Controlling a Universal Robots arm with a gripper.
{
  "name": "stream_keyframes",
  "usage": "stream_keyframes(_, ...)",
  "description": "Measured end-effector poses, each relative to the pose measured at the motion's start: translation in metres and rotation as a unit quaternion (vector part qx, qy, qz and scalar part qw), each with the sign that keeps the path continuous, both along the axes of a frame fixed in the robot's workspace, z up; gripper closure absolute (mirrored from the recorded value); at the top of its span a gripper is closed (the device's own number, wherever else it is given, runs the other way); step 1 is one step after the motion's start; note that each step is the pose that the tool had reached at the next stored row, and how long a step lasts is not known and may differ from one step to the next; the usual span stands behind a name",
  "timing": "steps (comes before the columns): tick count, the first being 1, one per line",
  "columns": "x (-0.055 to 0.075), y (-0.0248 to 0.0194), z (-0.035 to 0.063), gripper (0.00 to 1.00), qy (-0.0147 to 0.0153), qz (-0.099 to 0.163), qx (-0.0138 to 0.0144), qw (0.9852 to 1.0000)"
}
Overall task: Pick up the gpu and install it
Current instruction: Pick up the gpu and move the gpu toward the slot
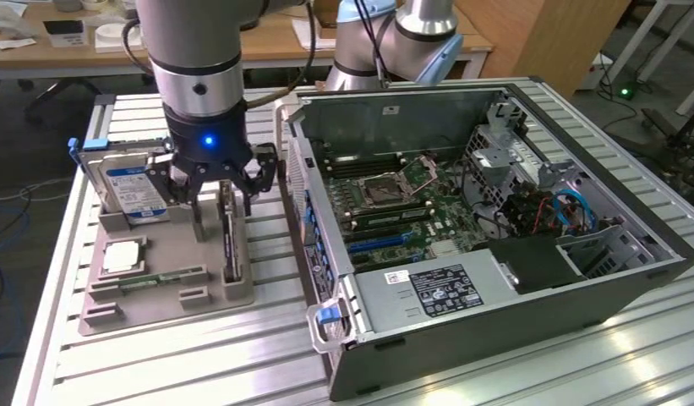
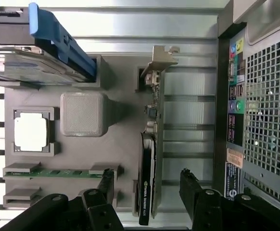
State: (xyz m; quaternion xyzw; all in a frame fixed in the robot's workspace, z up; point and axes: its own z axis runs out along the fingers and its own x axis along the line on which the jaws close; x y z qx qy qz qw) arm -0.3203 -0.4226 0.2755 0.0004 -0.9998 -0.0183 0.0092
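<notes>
The gpu (image 1: 229,238) stands on edge in a slot of the grey holder tray (image 1: 110,309), on the side nearest the computer case. In the wrist view the gpu (image 2: 149,159) shows its thin green edge, its black cooler and, at the far end, its silver bracket (image 2: 162,57). My gripper (image 1: 221,196) hangs directly above the card's near end. It is open, with one black finger (image 2: 106,182) on the tray side and the other on the case side, and the gripper (image 2: 147,185) straddles the card without touching it.
The tray also holds a silver hard drive (image 1: 133,188) with a blue clip, a square processor (image 1: 121,255) and a narrow memory stick (image 1: 161,277). The open computer case (image 1: 617,279) lies on the exterior view's right, motherboard (image 1: 403,207) exposed. A second arm (image 1: 403,38) stands behind it.
</notes>
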Motion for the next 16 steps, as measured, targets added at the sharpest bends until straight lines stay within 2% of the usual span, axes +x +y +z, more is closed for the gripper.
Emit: stream_keyframes(16, 0.001, 0.0005, -0.0291, 0.34, 0.0000, 0.006, 0.0000, 1.0000)
